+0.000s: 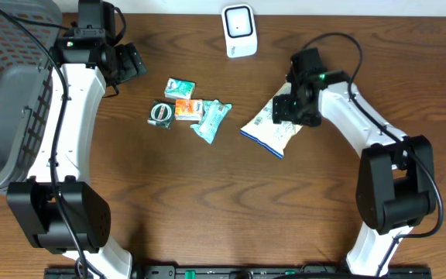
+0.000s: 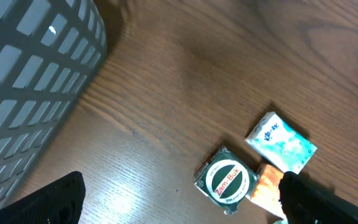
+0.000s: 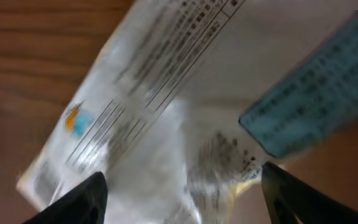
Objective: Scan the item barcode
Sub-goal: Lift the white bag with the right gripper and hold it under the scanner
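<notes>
Right pincer (image 1: 286,108) spread open above the crinkly white bag (image 1: 266,132) at centre right: a shallow pinch could slip off its film

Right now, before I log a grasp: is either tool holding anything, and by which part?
Nothing is held. The left tool is open; the right tool hangs open over the white bag, not pinching it.

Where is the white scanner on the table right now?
In the overhead view the white scanner sits at the far edge of the table, near its middle. Its nearest neighbour is the white bag, under the right gripper.
</notes>
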Controlling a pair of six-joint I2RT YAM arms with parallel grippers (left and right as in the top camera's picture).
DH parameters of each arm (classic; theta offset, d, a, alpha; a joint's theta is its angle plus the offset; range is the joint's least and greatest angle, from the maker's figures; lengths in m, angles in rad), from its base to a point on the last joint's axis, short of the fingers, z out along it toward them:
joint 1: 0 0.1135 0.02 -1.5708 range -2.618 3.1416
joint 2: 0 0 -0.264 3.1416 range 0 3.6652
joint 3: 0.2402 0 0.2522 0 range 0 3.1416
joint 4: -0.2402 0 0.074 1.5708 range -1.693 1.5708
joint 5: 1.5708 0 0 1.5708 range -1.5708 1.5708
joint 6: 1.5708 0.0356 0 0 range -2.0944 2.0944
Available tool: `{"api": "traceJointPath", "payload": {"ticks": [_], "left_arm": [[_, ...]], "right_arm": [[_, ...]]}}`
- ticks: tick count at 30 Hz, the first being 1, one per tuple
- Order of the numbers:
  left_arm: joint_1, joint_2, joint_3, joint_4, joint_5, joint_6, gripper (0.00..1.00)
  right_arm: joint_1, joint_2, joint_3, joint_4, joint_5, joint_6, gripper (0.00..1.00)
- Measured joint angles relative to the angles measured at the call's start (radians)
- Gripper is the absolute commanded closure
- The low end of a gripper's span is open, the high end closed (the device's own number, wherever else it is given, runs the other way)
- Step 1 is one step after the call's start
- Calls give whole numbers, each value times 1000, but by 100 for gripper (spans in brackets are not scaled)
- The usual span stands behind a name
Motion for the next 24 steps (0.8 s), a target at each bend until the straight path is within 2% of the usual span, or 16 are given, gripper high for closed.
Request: {"api": "traceJointPath", "payload": {"ticks": [8,15,22,23,24], "left_arm": [[0,0,0,0,0,0,2],[0,0,0,0,0,0,2],[0,0,0,0,0,0,2],[0,0,0,0,0,0,2],[0,0,0,0,0,0,2]], "right_arm": [[-28,-2,-41,5,85,23,27],[-93,-2,32,123,-20,-98,24],[-92,-2,56,118,-110,-114,12],[-93,-2,56,112,-114,-101,10],[-97,-2,56,105,-116,-78,1]]}}
